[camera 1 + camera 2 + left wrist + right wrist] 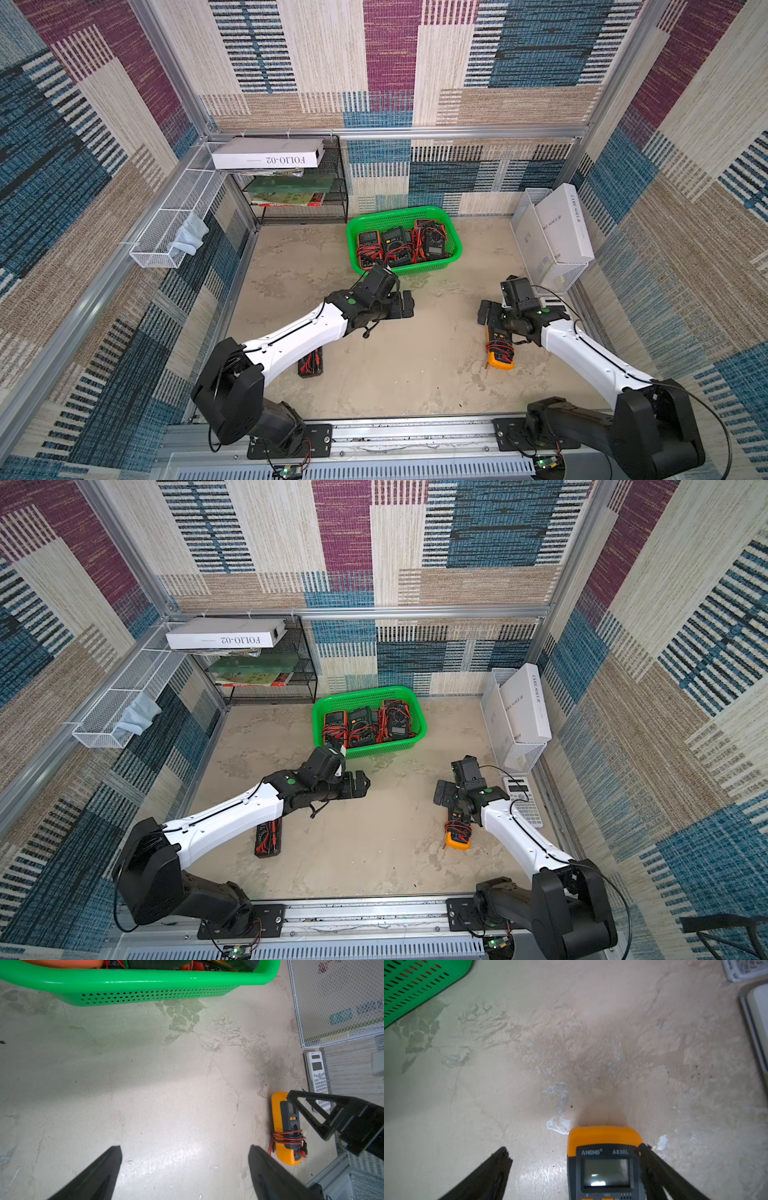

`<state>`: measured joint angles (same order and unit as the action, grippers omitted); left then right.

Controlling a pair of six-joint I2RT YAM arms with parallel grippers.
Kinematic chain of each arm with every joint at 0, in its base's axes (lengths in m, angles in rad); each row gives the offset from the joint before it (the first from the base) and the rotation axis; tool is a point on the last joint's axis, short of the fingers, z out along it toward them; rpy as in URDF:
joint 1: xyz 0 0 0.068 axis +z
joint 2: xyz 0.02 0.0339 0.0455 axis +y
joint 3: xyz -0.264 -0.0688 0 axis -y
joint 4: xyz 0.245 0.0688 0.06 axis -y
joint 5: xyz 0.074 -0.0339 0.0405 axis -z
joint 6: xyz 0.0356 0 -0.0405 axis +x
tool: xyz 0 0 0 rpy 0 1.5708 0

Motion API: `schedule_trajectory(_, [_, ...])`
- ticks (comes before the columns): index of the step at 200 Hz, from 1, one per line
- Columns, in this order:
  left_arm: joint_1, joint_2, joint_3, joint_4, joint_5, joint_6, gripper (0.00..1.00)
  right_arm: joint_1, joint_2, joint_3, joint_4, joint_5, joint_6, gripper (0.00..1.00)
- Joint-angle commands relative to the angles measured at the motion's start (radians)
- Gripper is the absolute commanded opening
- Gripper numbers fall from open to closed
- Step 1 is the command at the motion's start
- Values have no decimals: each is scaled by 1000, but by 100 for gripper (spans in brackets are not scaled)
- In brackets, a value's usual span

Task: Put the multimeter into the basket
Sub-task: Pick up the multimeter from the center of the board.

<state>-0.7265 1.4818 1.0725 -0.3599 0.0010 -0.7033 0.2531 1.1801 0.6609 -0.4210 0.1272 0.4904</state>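
Observation:
The green basket (398,212) (365,692) stands at the back middle of the table and holds four multimeters wound with red leads. An orange multimeter (500,358) (457,838) lies flat on the table at the right. My right gripper (490,320) (574,1153) hovers open over its screen end, which lies between the fingers, close against one of them. My left gripper (401,305) (185,1153) hangs open over bare table just in front of the basket (145,980). A black multimeter (311,365) lies under the left forearm.
A white calculator (524,800) (318,1078) lies by the right wall. A white wire tray (552,270) with white boxes stands behind it. A black mesh rack (336,187) with books fills the back left corner. A white wire tray (166,224) holding a cloth hangs on the left wall.

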Motion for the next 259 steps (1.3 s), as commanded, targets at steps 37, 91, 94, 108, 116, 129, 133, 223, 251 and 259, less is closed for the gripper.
schedule_trajectory(37, [-7,25,12,21,21,7,100,-3,-8,-38,-34,-18,46,99])
schedule_trajectory(91, [-5,25,12,23,24,16,100,-3,-19,-69,-64,-8,84,100])
schedule_trajectory(94, [-6,24,12,23,25,15,100,-3,-20,-70,-65,-6,85,99])
schedule_trajectory(108, [-6,28,14,24,27,18,100,-3,-25,-76,-72,-6,88,100])
schedule_trajectory(116, [-6,30,15,25,27,17,100,-3,-28,-77,-74,-6,88,99])
schedule_trajectory(129, [-6,34,14,28,30,18,100,-3,-38,-75,-80,-7,91,100])
schedule_trajectory(133, [-6,34,15,30,30,17,100,-3,-42,-75,-81,-8,91,100])
schedule_trajectory(223, [-7,54,12,45,39,18,100,-3,-57,-79,-88,-18,100,100])
schedule_trajectory(251, [-5,60,13,47,39,19,100,-3,-38,-97,-65,-51,101,99])
schedule_trajectory(259, [-5,60,14,48,40,20,100,-2,-33,-102,-57,-58,102,99])
